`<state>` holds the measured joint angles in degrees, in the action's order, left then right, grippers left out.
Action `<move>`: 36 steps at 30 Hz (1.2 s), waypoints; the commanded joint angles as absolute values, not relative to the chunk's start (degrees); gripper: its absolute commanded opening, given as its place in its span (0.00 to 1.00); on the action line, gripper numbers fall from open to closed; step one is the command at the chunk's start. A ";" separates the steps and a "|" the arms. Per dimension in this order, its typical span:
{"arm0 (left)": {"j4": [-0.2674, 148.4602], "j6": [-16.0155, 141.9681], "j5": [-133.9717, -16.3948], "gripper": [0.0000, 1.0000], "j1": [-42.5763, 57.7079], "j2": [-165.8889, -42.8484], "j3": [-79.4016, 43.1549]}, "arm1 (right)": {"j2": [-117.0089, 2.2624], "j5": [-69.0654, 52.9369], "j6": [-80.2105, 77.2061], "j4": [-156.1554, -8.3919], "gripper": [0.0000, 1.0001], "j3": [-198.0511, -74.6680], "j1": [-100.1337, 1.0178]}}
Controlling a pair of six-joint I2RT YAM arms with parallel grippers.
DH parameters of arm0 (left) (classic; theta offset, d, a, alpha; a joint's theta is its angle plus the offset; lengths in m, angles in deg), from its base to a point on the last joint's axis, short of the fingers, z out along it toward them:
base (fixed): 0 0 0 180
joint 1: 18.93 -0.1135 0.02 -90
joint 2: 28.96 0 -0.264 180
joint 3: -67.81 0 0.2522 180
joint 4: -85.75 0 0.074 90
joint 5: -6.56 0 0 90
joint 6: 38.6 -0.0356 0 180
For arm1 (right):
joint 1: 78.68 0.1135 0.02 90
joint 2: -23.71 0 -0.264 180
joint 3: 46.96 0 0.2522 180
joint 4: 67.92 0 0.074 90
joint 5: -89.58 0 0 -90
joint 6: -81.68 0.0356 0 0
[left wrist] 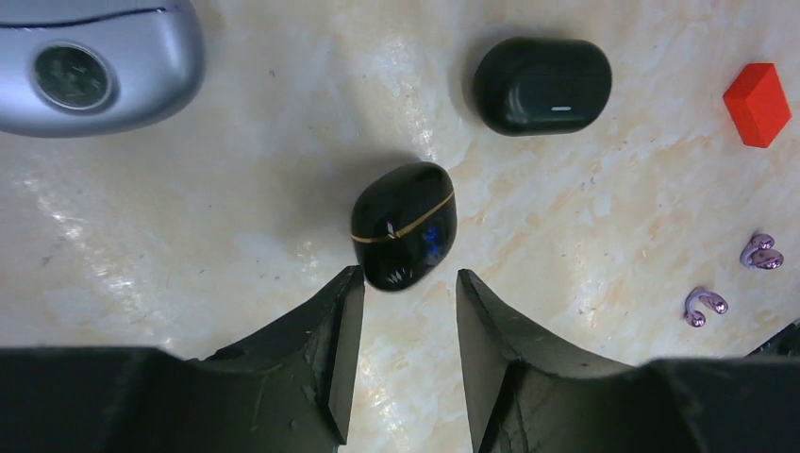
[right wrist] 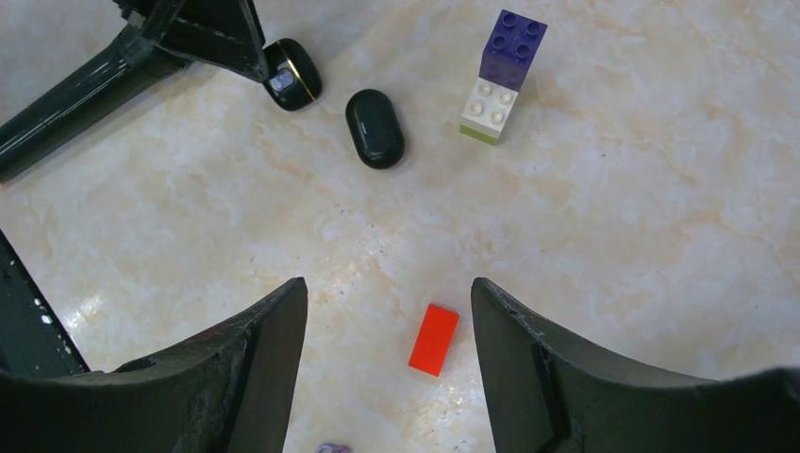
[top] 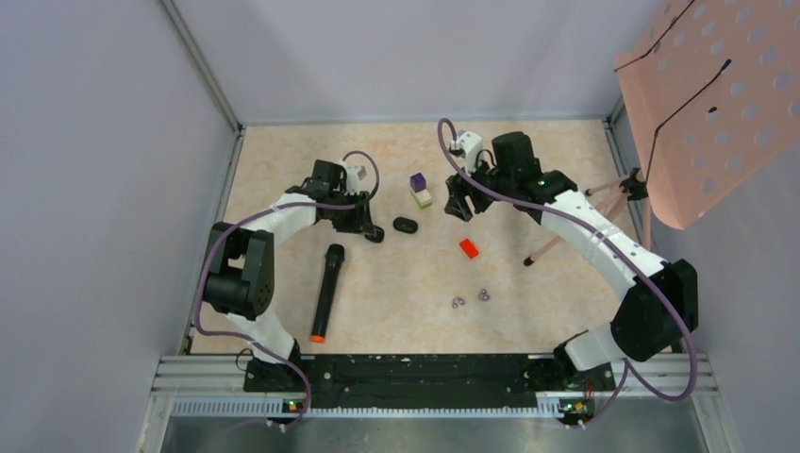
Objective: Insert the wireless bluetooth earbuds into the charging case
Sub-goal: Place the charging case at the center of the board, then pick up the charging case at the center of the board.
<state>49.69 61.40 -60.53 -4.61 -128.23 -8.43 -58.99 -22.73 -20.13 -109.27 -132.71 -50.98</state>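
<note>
A glossy black charging case (left wrist: 404,225) with a gold seam lies closed on the marble-patterned table. My left gripper (left wrist: 409,276) is open, its fingertips either side of the case's near end without clasping it. In the top view this gripper (top: 368,226) is left of centre. A matte black case (left wrist: 542,85), also closed, lies just beyond (top: 406,225). My right gripper (right wrist: 388,283) hangs open above the table with nothing between its fingers, right of centre (top: 460,208). The wireless bluetooth earbuds are on the table.
A purple-and-white brick stack (top: 420,189) stands behind the cases. A red block (top: 469,248) lies below the right gripper. Two tiny pale purple clip-on earbuds lie nearer the front. A black microphone (top: 325,293) lies at the left. A pink perforated stand (top: 708,104) leans at the right.
</note>
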 commanded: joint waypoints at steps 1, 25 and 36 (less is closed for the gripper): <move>49.55 59.33 -62.60 0.48 -4.70 -122.83 -9.66 | -59.50 -22.15 -20.33 -107.97 0.64 -133.83 -52.13; 47.07 61.75 -77.68 0.62 -10.10 -123.55 -21.32 | -68.91 -27.49 -33.48 -104.44 0.50 -136.83 -48.96; 49.24 62.15 -70.69 0.76 -13.57 -128.20 -19.82 | -84.48 -25.79 -29.74 -100.45 0.53 -148.57 -43.07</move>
<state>46.28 61.57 -74.73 -13.22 -124.60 -18.75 -81.33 -25.53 -33.20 -103.94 -141.59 -44.03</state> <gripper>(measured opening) 0.680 0.519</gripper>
